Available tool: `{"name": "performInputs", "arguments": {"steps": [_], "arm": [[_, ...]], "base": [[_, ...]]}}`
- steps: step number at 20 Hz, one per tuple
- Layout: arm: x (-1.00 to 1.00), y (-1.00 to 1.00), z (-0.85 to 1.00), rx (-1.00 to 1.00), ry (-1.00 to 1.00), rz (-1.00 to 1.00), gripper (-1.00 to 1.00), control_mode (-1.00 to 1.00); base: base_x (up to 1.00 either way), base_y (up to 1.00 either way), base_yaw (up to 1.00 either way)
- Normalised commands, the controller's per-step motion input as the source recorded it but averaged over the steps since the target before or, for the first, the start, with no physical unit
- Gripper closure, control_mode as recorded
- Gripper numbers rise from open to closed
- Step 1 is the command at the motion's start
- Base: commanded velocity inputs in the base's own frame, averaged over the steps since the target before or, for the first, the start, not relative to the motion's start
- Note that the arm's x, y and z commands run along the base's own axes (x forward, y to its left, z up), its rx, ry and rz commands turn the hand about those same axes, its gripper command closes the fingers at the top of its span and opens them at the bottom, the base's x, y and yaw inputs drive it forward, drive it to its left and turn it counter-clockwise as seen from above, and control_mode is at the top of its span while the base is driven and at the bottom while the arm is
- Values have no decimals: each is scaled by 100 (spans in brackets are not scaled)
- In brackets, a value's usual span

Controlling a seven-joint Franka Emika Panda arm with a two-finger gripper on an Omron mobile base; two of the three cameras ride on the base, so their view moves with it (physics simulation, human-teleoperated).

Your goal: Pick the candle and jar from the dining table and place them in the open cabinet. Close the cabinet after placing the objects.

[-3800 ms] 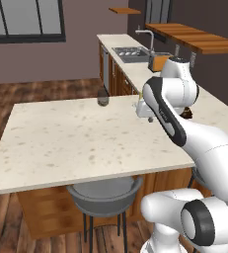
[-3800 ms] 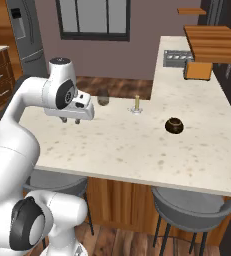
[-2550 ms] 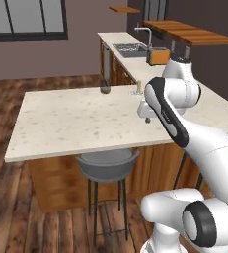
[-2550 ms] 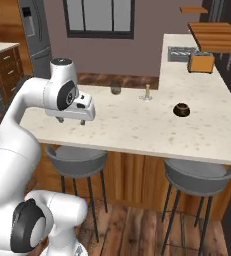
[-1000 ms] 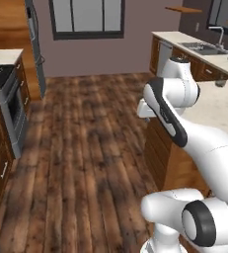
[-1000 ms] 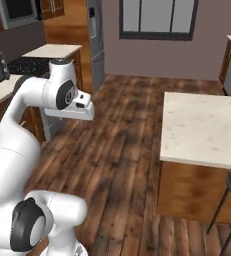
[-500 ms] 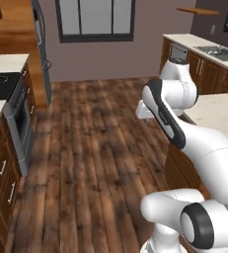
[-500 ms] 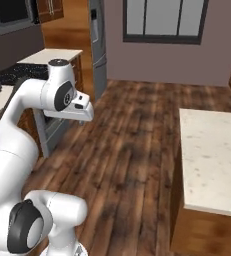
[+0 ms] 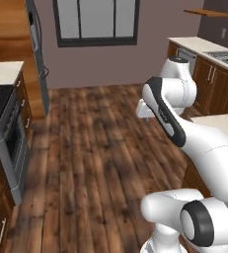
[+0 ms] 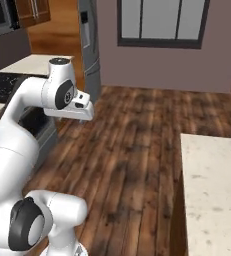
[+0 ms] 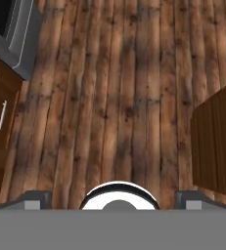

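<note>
The candle and the jar are out of view. A corner of the dining table's cream speckled top [image 10: 212, 190] shows at the lower right of the right base view and at the right edge [image 9: 221, 121] of the left base view. My gripper [image 11: 112, 199] hangs over bare wooden floor, pointing down, open with nothing between its far-apart fingertips [image 11: 30, 197]. The hand [image 10: 81, 111] is held out in front of the arm [image 9: 144, 109]. A brown wooden wall cabinet corner [image 10: 33, 10] with silver handles sits at the top left; I cannot tell whether it stands open.
A steel oven [image 9: 9, 148] and stove counter [image 10: 29, 64] line the left side, with a tall fridge [image 10: 89, 42] behind. A counter with a sink [image 9: 204, 47] runs at the far right. The table's wood base [image 11: 217, 141] stands beside the gripper. Wooden floor [image 9: 95, 143] lies ahead.
The whole picture has swung: the base has turned away from the dining table, which slid off to the right, and the stove side came into view. The gripper stays open and empty.
</note>
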Motion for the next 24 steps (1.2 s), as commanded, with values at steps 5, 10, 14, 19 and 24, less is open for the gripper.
{"name": "performInputs", "arguments": {"steps": [5, 10, 14, 19, 24], "arm": [[0, 0, 0, 0, 0, 0, -100, 100], [0, 0, 0, 0, 0, 0, -100, 100], [0, 0, 0, 0, 0, 0, -100, 100], [0, 0, 0, 0, 0, 0, -100, 100], [0, 0, 0, 0, 0, 0, -100, 100]], "base": [[100, 4, -9], [100, 4, -21], [100, 0, -27], [100, 3, -34], [97, 5, -46]]}}
